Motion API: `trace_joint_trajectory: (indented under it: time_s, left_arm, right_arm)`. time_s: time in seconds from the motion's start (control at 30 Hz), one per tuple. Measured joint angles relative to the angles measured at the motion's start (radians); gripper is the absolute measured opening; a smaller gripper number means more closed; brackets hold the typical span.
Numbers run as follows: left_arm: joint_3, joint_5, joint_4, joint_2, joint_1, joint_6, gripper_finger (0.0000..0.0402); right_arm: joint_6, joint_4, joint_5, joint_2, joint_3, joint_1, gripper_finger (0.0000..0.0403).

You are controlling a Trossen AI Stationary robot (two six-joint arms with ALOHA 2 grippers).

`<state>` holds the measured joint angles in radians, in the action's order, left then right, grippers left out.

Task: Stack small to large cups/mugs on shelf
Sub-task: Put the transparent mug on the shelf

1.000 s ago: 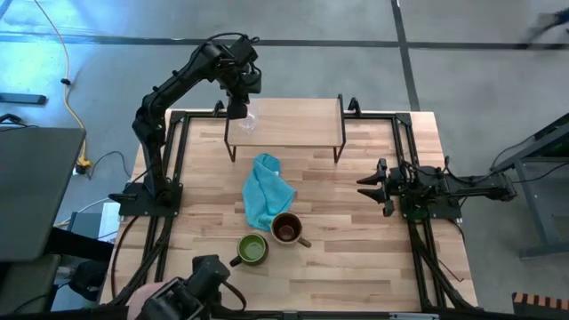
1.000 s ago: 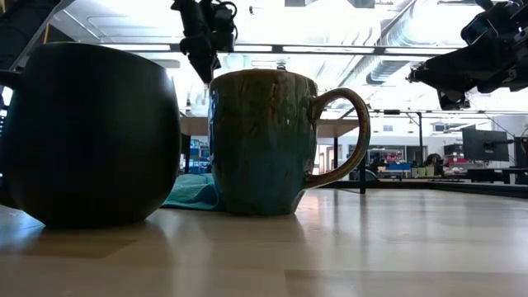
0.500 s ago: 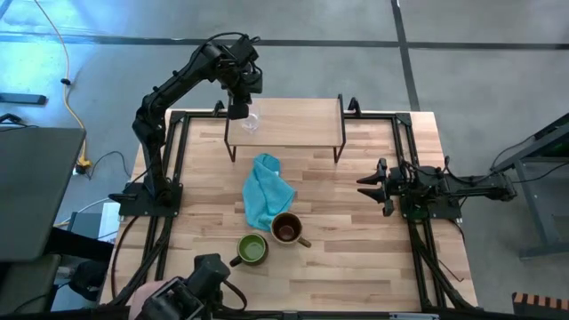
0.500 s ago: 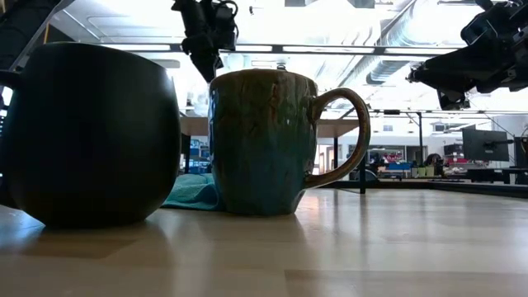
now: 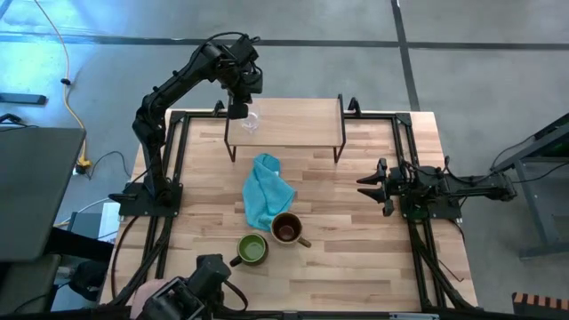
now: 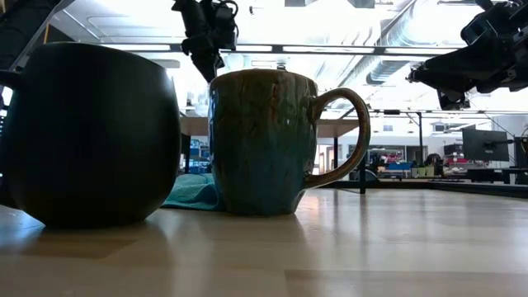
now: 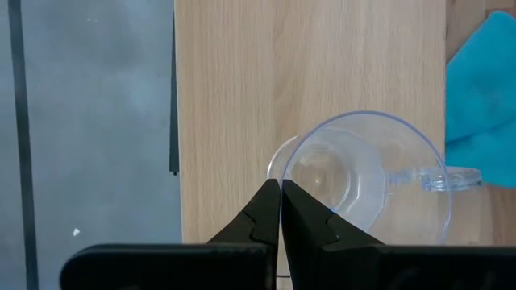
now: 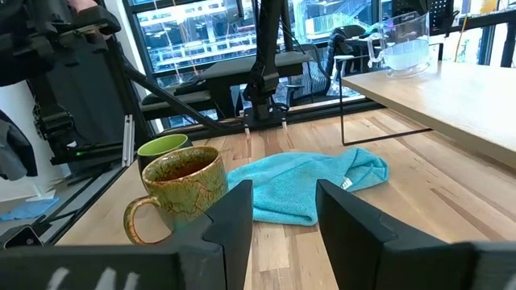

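A clear glass cup (image 5: 250,122) (image 7: 367,181) stands upright on the left end of the light-wood shelf (image 5: 293,123). My left gripper (image 5: 237,109) (image 7: 280,187) is over the cup's rim, pointing down, shut on its wall. A dark mug with a green inside (image 5: 252,249) (image 6: 91,136) and an olive-tan mug with a brown inside (image 5: 286,228) (image 6: 264,140) stand on the table near its front edge. My right gripper (image 5: 366,185) (image 8: 282,217) is open and empty at the table's right side. My left gripper pinches the glass cup's wall at the rim (image 7: 284,165), on the side away from the handle (image 7: 451,179), with one finger inside the cup and one outside. The fingers come from above, pointing down. The cup stands upright with its base on the shelf.
A teal-blue cloth (image 5: 265,191) lies crumpled on the table between the shelf and the two mugs. The shelf's thin black legs (image 5: 338,147) stand on the far part of the table. The black frame rails run along the table's left and right sides.
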<state>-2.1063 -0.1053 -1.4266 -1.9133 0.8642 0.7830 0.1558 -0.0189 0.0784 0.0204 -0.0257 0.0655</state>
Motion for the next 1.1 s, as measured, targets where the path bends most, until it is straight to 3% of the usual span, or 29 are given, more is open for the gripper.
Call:
trace_joint_trajectory:
  time_s: [1.1]
  left_arm:
    - [0.0, 0.008, 0.01, 0.0, -0.001, 0.064, 0.0001]
  right_arm:
    - [-0.007, 0.0, 0.001, 0.0, 0.0, 0.0, 0.0128]
